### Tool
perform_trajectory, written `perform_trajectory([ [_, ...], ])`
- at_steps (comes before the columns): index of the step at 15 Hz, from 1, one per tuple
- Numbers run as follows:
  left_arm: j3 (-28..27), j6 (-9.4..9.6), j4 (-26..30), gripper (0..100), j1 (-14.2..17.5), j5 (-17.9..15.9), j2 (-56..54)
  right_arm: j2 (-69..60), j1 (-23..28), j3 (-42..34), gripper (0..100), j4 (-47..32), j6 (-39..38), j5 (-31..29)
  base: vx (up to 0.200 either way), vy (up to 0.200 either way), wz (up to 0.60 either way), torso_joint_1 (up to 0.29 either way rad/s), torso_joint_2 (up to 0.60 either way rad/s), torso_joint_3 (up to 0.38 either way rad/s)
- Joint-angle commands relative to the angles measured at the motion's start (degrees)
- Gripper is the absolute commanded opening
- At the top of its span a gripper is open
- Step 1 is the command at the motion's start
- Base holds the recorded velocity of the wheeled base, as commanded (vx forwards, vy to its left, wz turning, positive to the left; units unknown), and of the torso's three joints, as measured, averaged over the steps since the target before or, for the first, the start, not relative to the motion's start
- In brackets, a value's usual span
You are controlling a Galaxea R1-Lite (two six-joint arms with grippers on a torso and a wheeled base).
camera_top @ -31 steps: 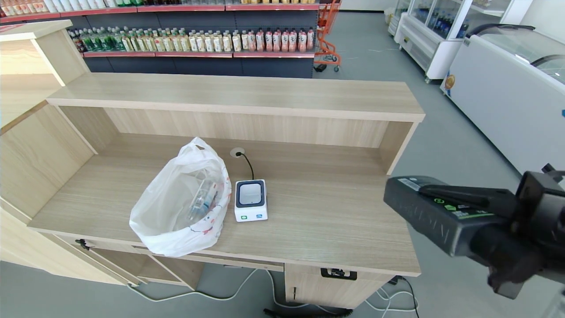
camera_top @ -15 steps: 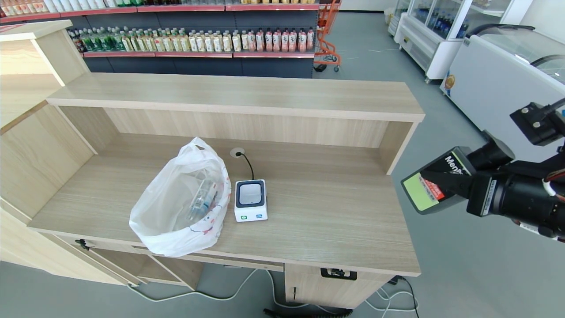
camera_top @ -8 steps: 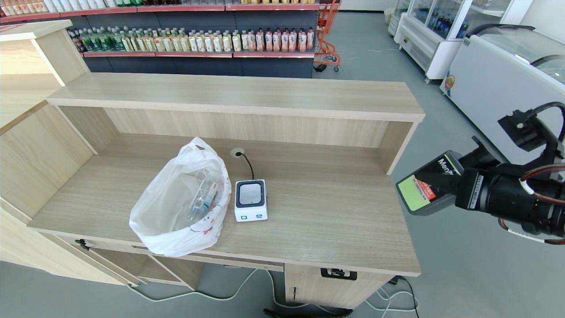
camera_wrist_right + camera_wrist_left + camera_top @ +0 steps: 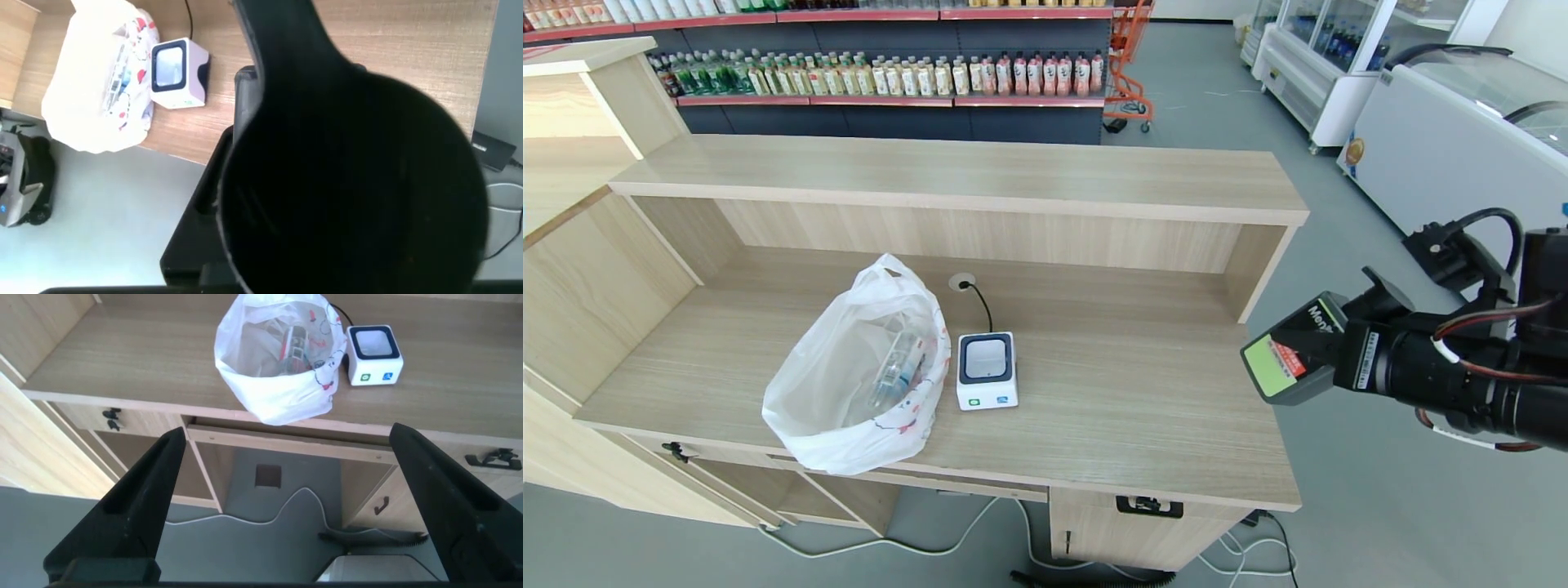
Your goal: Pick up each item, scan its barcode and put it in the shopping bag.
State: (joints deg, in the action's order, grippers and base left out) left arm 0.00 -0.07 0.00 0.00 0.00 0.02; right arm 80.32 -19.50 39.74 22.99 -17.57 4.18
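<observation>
My right gripper [image 4: 1331, 353] is shut on a black package [image 4: 1290, 359] with a green and red label on its end. It hangs in the air just off the counter's right end, label end facing the counter. Close up, the gripper's own black finger [image 4: 343, 163] covers most of the right wrist view. The white shopping bag [image 4: 854, 384] stands open on the counter's left part, with items inside. A white barcode scanner [image 4: 987, 369] sits right beside it. My left gripper [image 4: 288, 433] is open and holds nothing, in front of the counter's front edge and below it, with the shopping bag [image 4: 274, 359] and scanner [image 4: 374, 353] beyond.
The wooden counter [image 4: 1127, 408] has a raised back shelf [image 4: 964, 175] and side walls. A cable runs from the scanner to a hole [image 4: 962, 282] in the counter. Drinks shelves and freezers stand behind. Bare counter lies to the right of the scanner.
My right arm has turned the black package so its labelled end faces the counter, then carried it slightly left and down toward the counter's right end. Bag and scanner have not moved.
</observation>
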Motion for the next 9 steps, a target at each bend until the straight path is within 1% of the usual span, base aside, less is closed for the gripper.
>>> perform_trajectory([
  [1, 0.00, -0.01, 0.00, 100, 0.00, 0.00, -0.02, 1.06, -0.09, 0.34, 0, 0.04, -0.10, 0.04, 0.000, 0.000, 0.00, 0.000, 0.00, 0.000],
  [5, 0.00, -0.01, 0.00, 100, 0.00, 0.00, -0.02, 2.38, -0.09, 0.51, 0, 2.32, -0.19, 0.13, 0.000, 0.200, 0.00, 0.001, 0.00, 0.001],
  [9, 0.00, -0.01, 0.00, 100, 0.00, 0.00, -0.02, 2.64, -0.18, 0.86, 0, 2.58, -0.19, 1.36, 0.000, 0.200, 0.00, 0.004, 0.00, -0.001],
])
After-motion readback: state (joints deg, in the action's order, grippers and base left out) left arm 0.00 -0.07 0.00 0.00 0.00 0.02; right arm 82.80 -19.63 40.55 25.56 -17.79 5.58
